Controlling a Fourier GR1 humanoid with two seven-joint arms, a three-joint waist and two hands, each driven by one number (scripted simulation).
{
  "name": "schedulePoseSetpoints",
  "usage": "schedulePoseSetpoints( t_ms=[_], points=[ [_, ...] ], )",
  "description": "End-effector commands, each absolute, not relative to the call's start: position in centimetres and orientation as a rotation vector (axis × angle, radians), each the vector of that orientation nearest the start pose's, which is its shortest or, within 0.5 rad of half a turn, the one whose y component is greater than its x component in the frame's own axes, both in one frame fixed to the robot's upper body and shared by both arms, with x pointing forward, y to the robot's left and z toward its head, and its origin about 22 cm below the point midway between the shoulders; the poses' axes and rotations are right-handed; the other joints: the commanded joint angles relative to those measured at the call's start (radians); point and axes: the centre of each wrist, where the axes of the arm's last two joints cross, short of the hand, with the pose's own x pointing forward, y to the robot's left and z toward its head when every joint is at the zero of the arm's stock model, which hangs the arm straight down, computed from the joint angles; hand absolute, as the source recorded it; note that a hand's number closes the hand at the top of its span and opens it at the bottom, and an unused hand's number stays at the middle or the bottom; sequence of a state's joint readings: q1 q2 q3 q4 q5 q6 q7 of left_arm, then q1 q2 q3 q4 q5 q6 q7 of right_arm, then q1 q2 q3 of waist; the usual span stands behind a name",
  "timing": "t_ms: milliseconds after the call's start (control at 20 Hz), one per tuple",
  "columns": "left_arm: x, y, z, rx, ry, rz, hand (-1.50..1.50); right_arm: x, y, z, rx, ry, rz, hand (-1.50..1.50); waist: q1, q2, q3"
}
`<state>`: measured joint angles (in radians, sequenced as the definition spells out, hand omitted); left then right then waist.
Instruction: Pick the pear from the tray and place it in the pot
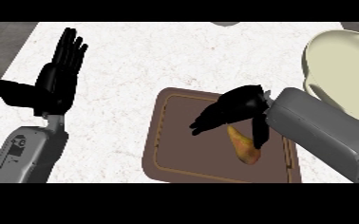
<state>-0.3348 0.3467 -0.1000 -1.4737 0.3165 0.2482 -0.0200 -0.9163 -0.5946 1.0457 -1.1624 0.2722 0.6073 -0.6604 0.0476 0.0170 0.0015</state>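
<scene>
- While the left hand [60, 78] rests open at the left, fingers up, the right hand [235, 108] hangs over the tray [163, 147], open.
- Pear [245, 147] lies on the tray, between thumb and fingers.
- Pot [336, 66] sits at the right edge.

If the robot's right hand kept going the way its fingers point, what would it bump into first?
Probably the brown rectangular tray. The black right hand points left and downward over it, with the yellow-orange pear just under the thumb, off that line. Height above the tray is unclear.
</scene>
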Motion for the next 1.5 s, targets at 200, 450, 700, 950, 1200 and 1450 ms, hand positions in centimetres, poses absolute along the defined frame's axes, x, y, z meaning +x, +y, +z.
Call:
schedulePoseSetpoints(
  t_ms=[200,450,700,950,1200,1450],
  points=[
    [30.1,24.0,8.2,0.076,-1.769,0.030,0.00,36.9,-14.4,5.0,0.716,-1.063,2.266,-1.50,-0.008,-0.009,-0.001],
    [30.2,26.7,7.4,0.083,-1.757,0.018,0.00,35.7,-14.6,2.6,0.786,-1.085,2.272,-1.50,-0.027,-0.012,-0.002],
    [31.0,26.3,7.5,0.085,-1.754,0.036,0.00,35.2,-13.2,1.1,0.810,-1.077,2.295,-1.50,-0.031,-0.012,-0.002],
    [30.7,26.5,7.9,0.083,-1.772,0.042,0.00,33.9,-14.0,-1.0,0.917,-1.066,2.303,1.50,-0.018,-0.008,-0.001],
    [31.0,26.5,8.4,0.106,-1.759,0.037,0.00,33.1,-14.3,-1.2,1.005,-1.219,2.290,1.50,-0.026,-0.009,-0.001],
    [30.9,26.2,8.1,0.119,-1.761,0.053,0.00,32.0,-13.2,-0.4,1.026,-1.259,2.333,1.50,-0.042,-0.017,-0.001]
  ],
)
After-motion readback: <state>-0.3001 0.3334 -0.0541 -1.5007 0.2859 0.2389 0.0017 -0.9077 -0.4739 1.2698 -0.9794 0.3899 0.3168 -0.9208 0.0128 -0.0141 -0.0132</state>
